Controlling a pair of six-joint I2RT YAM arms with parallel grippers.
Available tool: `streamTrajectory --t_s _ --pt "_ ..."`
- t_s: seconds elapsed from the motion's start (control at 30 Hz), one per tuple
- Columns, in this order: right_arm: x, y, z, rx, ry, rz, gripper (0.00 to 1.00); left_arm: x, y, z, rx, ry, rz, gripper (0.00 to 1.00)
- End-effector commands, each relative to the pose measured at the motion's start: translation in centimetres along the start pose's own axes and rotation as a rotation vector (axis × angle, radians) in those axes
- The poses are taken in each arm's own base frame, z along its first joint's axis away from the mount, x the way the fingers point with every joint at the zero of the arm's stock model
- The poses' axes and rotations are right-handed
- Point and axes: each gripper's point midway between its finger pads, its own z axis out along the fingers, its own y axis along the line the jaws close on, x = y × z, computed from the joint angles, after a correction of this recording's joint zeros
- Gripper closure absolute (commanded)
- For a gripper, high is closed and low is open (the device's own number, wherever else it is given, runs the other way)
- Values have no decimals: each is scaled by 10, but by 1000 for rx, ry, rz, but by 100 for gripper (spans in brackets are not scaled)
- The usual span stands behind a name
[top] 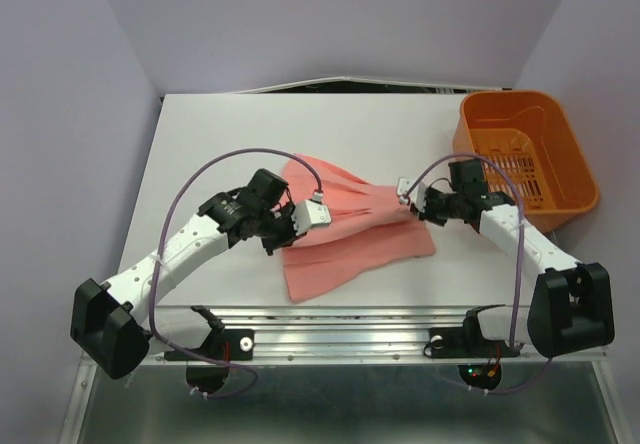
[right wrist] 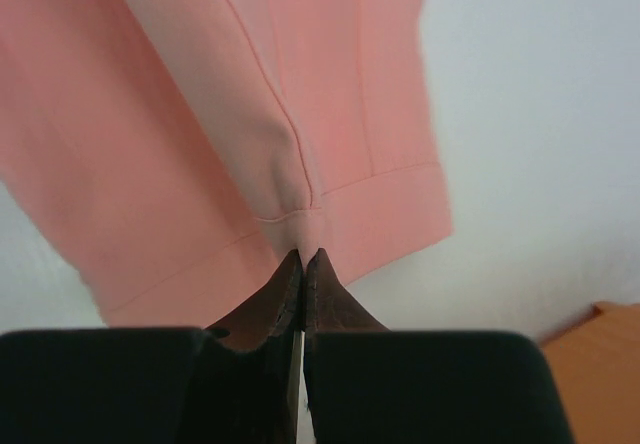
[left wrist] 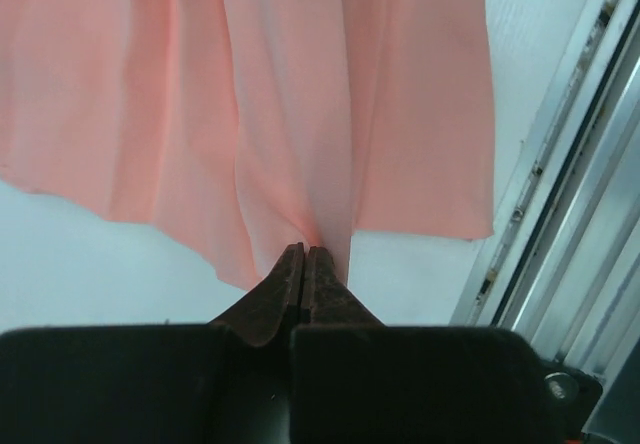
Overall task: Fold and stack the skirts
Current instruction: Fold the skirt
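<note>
the skirt (top: 352, 232) hangs held up over the white table (top: 200, 144), roughly midway between our two arms, its salmon-pink pleats fanning wide toward the left and one corner reaching close to the table's near edge. we have the left gripper (left wrist: 303, 254) pinched closed on the fabric at the wide hem, the cloth gathering into a fold right at the tips (the wrist view shows the two fingers pressed flat together). the right gripper (right wrist: 303, 257) is likewise clamped on the skirt, at the stitched band on its narrow right end, where a seam runs down to the tips. the orange basket (top: 575, 196) sits at the far right of the table, beside the right arm and apart from the skirt. a metal rail (left wrist: 560, 214) runs along the near edge
</note>
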Motion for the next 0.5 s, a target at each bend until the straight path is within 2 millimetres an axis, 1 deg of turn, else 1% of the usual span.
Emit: streamTrajectory --t_s 0.0,0.03,0.07,0.1,0.13,0.17,0.2,0.23,0.27,0.3,0.33,0.37,0.4,0.43,0.47 --pt "44 44 12 -82 84 -127 99 36 -35 25 119 105 -27 100" --pt "45 50 13 -81 78 -162 99 45 -45 35 152 140 -25 100" --pt "57 68 15 -113 91 -165 99 51 -49 40 169 160 -22 100" --pt "62 74 16 -125 94 -191 99 54 -50 48 173 170 -12 100" --pt "61 79 17 -127 87 -212 99 61 -55 57 193 209 -12 100" --pt "65 90 19 -150 90 -222 99 62 -52 64 179 215 -9 100" --pt "68 92 20 -152 92 -221 99 64 -50 70 171 231 -8 100" --pt "66 94 23 -153 89 -228 99 70 -49 79 173 273 -11 100" --pt "69 99 26 -166 99 -212 99 73 -45 85 158 295 -18 100" --pt "71 98 27 -168 108 -202 99 76 -43 90 155 314 -22 100" --pt "71 101 29 -183 113 -190 99 83 -42 97 158 349 -31 100" --pt "72 101 30 -191 121 -165 99 87 -37 101 140 366 -35 100" --pt "74 107 35 -222 130 -151 99 88 -28 106 107 369 -32 100" --pt "74 106 35 -229 137 -134 99 96 -23 112 104 394 -36 100" --pt "73 107 37 -240 143 -129 99 96 -14 116 86 397 -47 100"
